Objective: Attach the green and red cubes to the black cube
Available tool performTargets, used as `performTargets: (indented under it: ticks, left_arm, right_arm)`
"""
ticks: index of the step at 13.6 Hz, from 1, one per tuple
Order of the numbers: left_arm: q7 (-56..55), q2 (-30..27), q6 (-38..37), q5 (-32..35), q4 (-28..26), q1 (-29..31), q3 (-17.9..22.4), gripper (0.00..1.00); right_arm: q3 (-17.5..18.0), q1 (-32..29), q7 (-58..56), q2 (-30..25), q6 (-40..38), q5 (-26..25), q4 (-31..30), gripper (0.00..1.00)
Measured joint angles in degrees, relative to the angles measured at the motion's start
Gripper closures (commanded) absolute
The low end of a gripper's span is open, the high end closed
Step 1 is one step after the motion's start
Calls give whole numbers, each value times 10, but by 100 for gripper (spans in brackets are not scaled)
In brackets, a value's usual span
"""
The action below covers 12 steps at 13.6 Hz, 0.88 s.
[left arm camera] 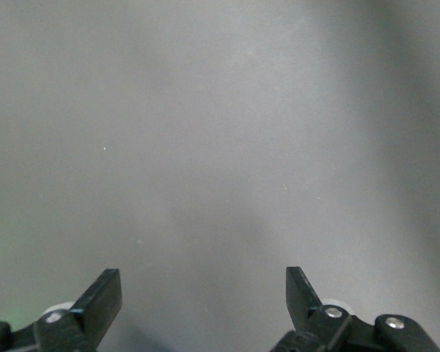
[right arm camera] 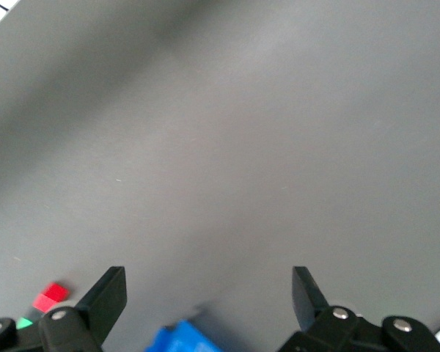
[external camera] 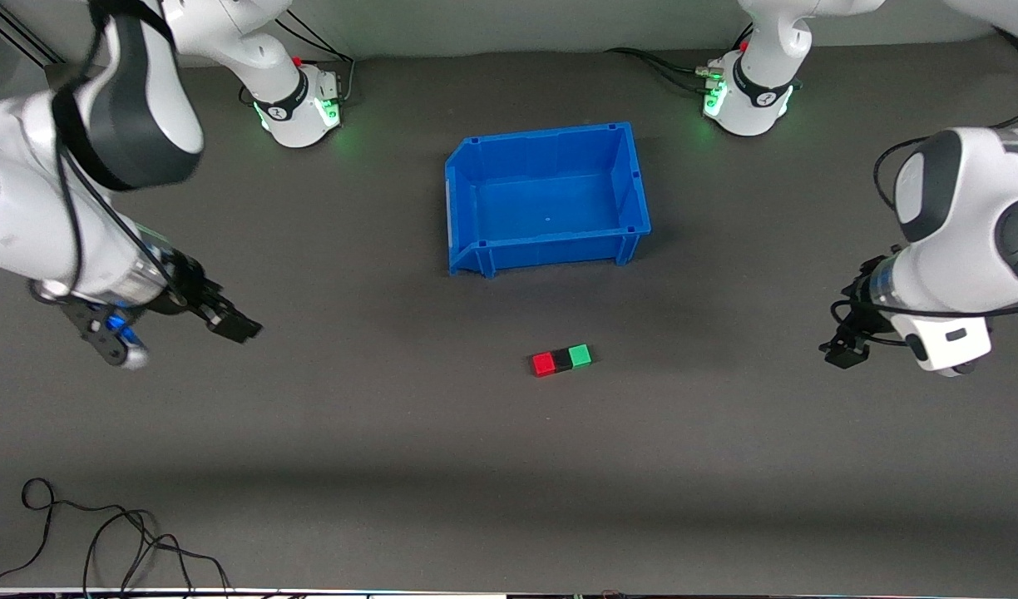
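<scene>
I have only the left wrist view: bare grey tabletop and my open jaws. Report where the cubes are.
Observer: The small red cube, the matte black cube and the small green cube lie in one touching row on the table, black in the middle.
Operator: Give me a landmark.
Observer: The row lies nearer the front camera than the open blue plastic bin, which holds nothing.
Operator: Tell me which end faces my arm.
Observer: The green end points toward the left arm's end of the table.
Operator: Report the other arm.
Observer: The right gripper hangs open over bare table toward its own end; the left gripper likewise.
</scene>
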Motion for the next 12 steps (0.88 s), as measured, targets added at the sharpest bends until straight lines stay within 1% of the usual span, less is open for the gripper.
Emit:
performTargets:
  ticks: [1, 3, 4, 5, 7, 9, 12]
  left_arm:
    - [27, -12, -10, 0, 0, 1, 0, 0]
    - [85, -37, -29, -4, 0, 14, 0, 0]
    - [113, -50, -36, -10, 0, 24, 0, 0]
    - [147, -63, -46, -17, 0, 34, 0, 0]
    - [237, -86, -72, -24, -5, 46, 0, 0]
    - [351, -108, -83, -25, -11, 60, 0, 0]
    - [561, -129, -92, -27, -9, 68, 0, 0]
  right_arm:
    - [39, -41, -34, -21, -8, -18, -9, 0]
    - [109, -130, -119, -52, -21, -29, -20, 0]
    - [132, -168, -162, -63, -26, -31, -22, 0]
    - [145, -195, -203, -72, -30, -32, -23, 0]
    - [149, -217, -278, -84, -40, -43, -23, 0]
    - [149, -219, -331, -97, -51, -58, -22, 0]
    - [149, -219, -387, -115, -82, -62, -11, 0]
